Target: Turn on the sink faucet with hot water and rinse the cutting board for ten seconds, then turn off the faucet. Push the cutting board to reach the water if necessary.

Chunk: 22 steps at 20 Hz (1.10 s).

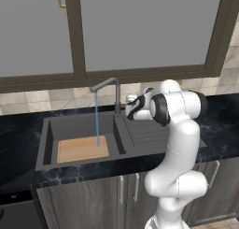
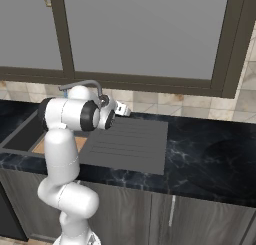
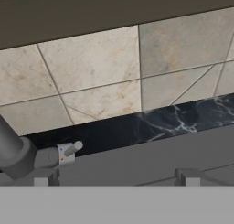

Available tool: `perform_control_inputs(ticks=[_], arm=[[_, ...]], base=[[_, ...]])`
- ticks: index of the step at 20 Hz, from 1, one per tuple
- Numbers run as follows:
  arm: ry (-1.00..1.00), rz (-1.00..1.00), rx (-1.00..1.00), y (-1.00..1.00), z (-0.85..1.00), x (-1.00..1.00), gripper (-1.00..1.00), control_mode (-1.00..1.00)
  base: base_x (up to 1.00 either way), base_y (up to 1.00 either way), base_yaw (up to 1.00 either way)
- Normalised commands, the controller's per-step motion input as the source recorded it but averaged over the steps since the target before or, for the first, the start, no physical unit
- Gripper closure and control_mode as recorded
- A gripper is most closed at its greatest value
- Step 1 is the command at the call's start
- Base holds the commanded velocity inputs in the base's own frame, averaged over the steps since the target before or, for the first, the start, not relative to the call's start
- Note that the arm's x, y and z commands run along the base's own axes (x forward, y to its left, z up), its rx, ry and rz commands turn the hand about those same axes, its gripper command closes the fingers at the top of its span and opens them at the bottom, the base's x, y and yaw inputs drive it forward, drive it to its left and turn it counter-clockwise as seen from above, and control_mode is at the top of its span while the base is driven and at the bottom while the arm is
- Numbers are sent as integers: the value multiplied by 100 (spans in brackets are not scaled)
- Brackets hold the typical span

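No readable writing; water (image 1: 96, 118) hits cutting board (image 1: 82, 149); gripper (image 3: 116, 178) open.

Running now: thin blue water (image 1: 96, 118) dropping straight from the dark grey sink faucet (image 1: 112, 90) spout. Landing on the tan cutting board (image 1: 82, 148), flat in the dark sink (image 1: 46, 144) basin.

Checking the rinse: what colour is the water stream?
Light blue, the water falling onto the cutting board; clearest in the left base view.
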Motion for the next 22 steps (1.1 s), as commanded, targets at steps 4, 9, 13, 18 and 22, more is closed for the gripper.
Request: perform_control_inputs(ticks=[4, 9, 13, 18, 22], arm=[[0, 0, 0, 0, 0, 0, -100, -100], [0, 0, 0, 0, 0, 0, -100, -100], [0, 0, 0, 0, 0, 0, -100, -100], [0, 0, 0, 0, 0, 0, -100, -100], [0, 0, 0, 0, 0, 0, -100, -100]], base=[[0, 0, 0], [0, 0, 0], [0, 0, 0], [0, 0, 0], [0, 0, 0]])
